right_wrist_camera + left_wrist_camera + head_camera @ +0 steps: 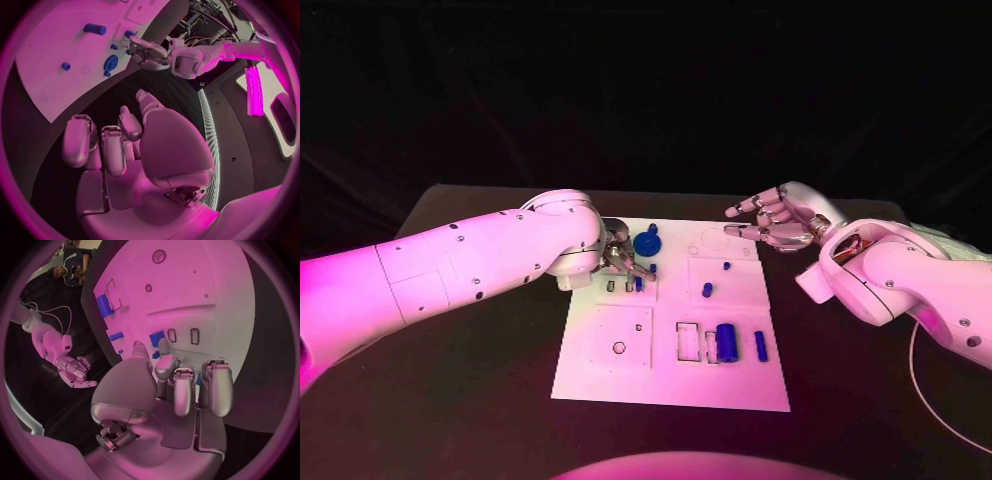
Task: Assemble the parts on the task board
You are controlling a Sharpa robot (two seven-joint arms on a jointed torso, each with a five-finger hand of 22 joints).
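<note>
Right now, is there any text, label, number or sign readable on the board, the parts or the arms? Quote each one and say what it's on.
None can be read.
Task board: only dark outlined slots and circles, no lettering.
Blue parts, such as the large cylinder: plain, no marks.
Left hand and right hand: no label legible.

parts [726, 338] on task board [661, 385], table [473, 400] beneath

We see magenta light washing the task board [672, 385] bright against a dark room; wrist views bend strongly at their rims.
</note>
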